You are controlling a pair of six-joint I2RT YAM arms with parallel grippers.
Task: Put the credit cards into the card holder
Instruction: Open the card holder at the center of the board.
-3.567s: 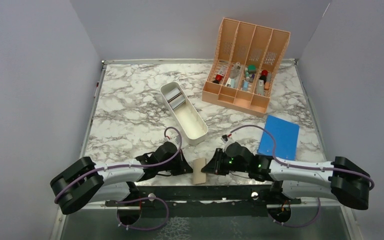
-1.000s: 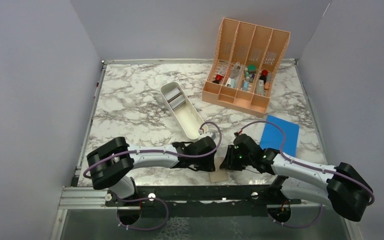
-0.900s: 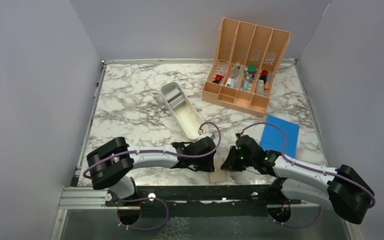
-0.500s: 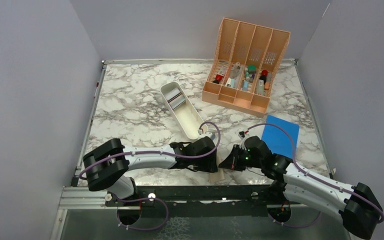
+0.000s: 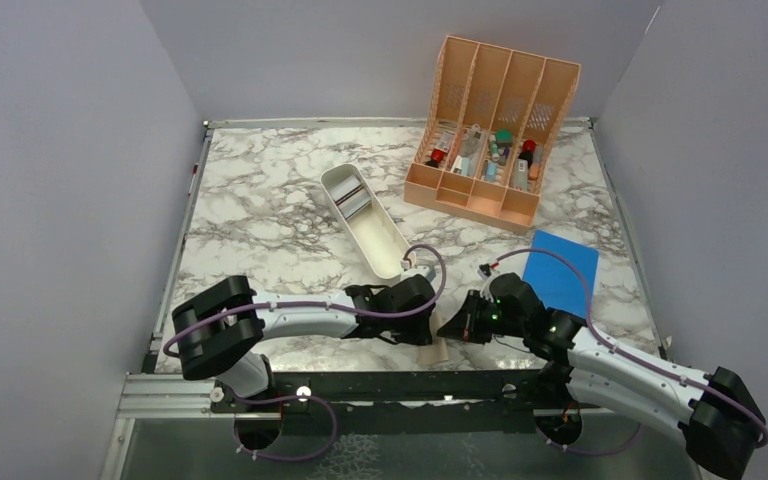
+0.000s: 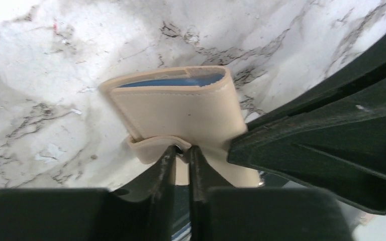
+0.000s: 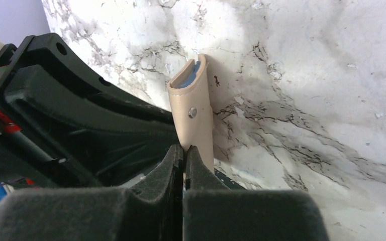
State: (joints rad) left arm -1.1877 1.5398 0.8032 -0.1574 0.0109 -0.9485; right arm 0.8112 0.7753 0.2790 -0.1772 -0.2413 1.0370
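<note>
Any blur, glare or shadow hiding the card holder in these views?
Left wrist: card holder sharp and evenly lit, near jaws blurred. Right wrist: holder sharp, soft shadow on the marble beside it, jaws blurred. Top external: even light, no glare, holder mostly hidden.

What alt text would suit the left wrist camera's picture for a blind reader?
A folded tan card holder, blue lining showing at its far edge, sits on a marble table, its near flap pinched by the left claw. The right arm, black, crowds the right side.
</note>
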